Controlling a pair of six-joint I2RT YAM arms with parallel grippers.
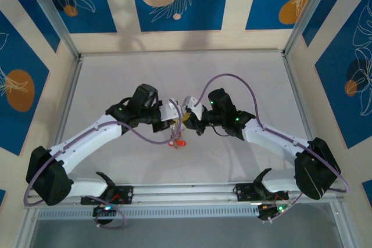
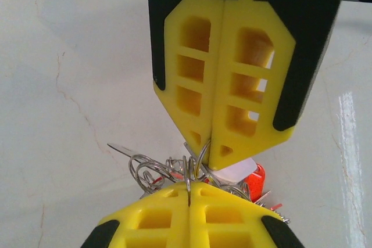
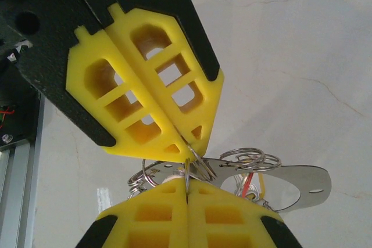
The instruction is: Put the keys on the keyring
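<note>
Left gripper (image 2: 189, 187) and right gripper (image 3: 187, 183) both clamped shut, tip to tip, on wire rings (image 3: 250, 160) (keys (image 2: 256, 177) among them); keyring (image 3: 319, 178) beside.

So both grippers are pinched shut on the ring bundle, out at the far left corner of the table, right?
Not the corner. The top view shows them meeting near the middle of the table. The left gripper and right gripper are pinched shut on the ring bundle.
</note>
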